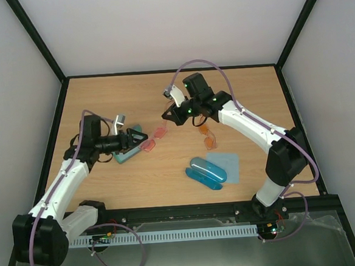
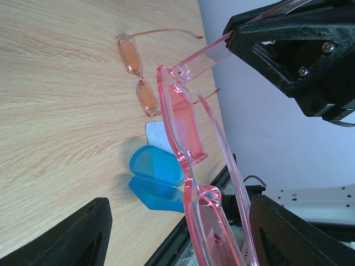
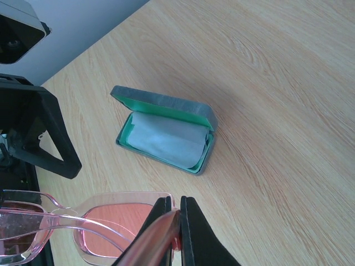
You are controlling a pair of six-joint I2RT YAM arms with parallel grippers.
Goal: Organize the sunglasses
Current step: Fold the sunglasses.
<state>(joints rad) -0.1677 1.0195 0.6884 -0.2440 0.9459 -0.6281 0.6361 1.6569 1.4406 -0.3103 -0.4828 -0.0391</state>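
While the right fingers (image 3: 194, 238) pinch one temple of the pink pair (image 2: 183, 122), held above the table (image 2: 55, 111), left fingers (image 2: 83, 233) stand apart round its front. Light, thin, slick plastic; hinges likely fragile. Take the frame, not lenses. Orange pair (image 2: 138, 77) lies on table.

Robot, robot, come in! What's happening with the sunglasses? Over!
Right gripper shut on pink sunglasses, by one arm. Left gripper open around them. Orange sunglasses on table. Green case open, cloth inside.
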